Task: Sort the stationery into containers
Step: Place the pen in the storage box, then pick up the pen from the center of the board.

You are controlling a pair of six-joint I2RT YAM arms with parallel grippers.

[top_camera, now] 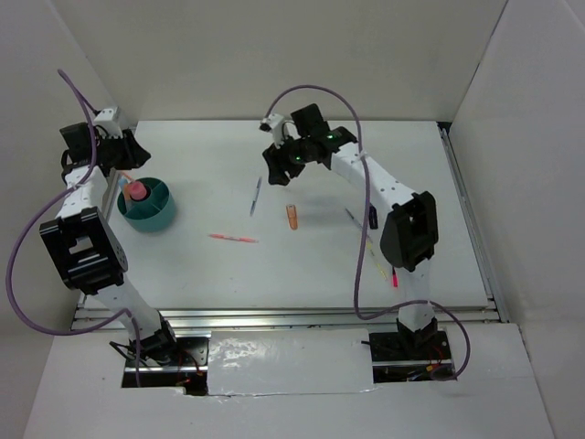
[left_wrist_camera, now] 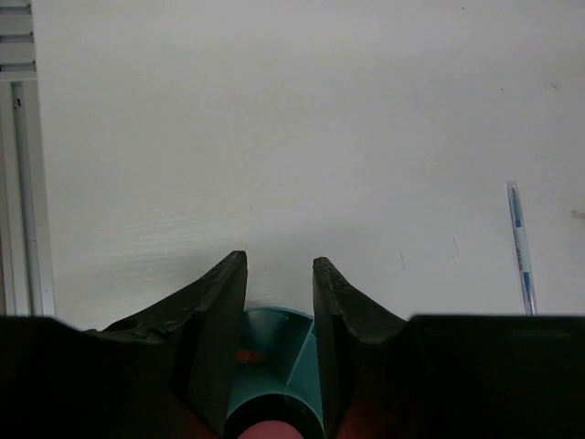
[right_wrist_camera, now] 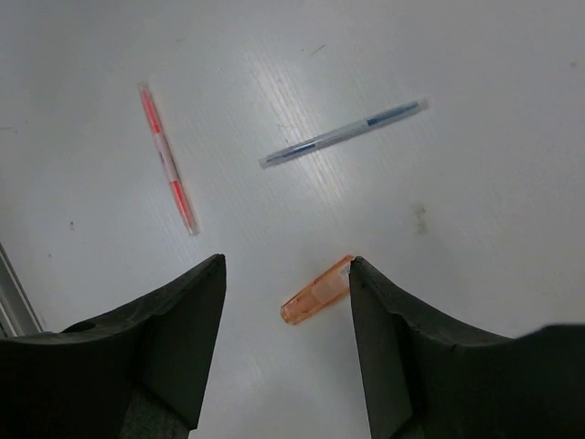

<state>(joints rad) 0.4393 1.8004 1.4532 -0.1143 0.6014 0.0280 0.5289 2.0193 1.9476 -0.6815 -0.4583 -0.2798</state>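
Hovering above round teal plastic tub [left_wrist_camera: 274,322]: left fingers [left_wrist_camera: 215,311] narrowly parted, empty | right fingers [right_wrist_camera: 174,320] wide above stubby orange plastic marker [right_wrist_camera: 315,291] on white worktop [right_wrist_camera: 439,201].

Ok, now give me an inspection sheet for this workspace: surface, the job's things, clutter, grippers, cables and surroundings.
Surface: white table, faint marks only.
Job's things: teal tub at the left with a pink-capped tube in it; blue pen, orange highlighter and pink pen loose mid-table; more pens partly hidden by the right arm.
Clutter: nothing seen.
Grippers: left gripper open over the teal tub; right gripper open above the orange highlighter, holding nothing.
Cables: left purple cable and right purple cable hang in loose loops.
Surroundings: white walls on three sides; metal rail along the near edge.
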